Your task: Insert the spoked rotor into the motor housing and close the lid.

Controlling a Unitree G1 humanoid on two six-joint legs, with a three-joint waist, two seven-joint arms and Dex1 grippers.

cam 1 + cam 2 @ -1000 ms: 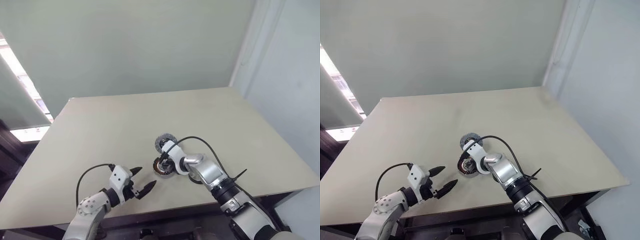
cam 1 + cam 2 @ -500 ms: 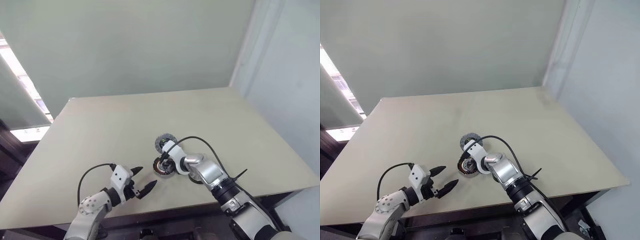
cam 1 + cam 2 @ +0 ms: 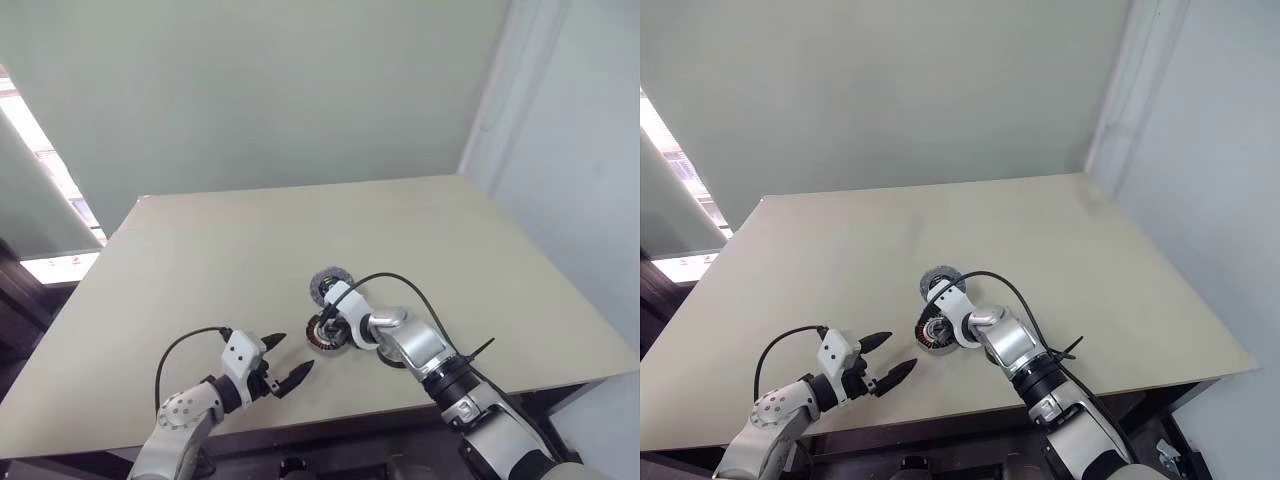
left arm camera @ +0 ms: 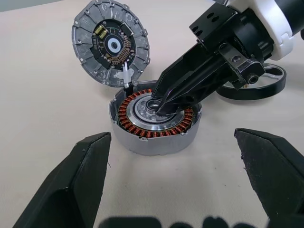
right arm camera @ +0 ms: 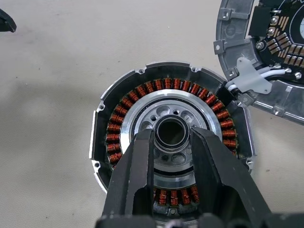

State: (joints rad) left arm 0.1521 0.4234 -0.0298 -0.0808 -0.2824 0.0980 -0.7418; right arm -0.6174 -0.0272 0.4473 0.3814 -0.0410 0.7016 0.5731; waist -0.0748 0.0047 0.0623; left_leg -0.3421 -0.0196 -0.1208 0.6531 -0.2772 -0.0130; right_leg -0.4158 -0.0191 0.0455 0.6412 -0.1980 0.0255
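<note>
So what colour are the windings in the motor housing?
Reddish copper windings; the right wrist view shows them best.

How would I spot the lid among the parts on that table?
On the beige table, look near its front edge, where the right pincer reaches into the round copper-wound motor housing. The lid is the flat grey ribbed disc lying against the housing's far side, joined by white wires; unlike its neighbours, it carries a circuit board.

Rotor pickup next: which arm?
Right, probably. The rotor lies beside the right gripper, beyond the housing from the open left gripper. The right jaws must first let go of the housing's hub.
</note>
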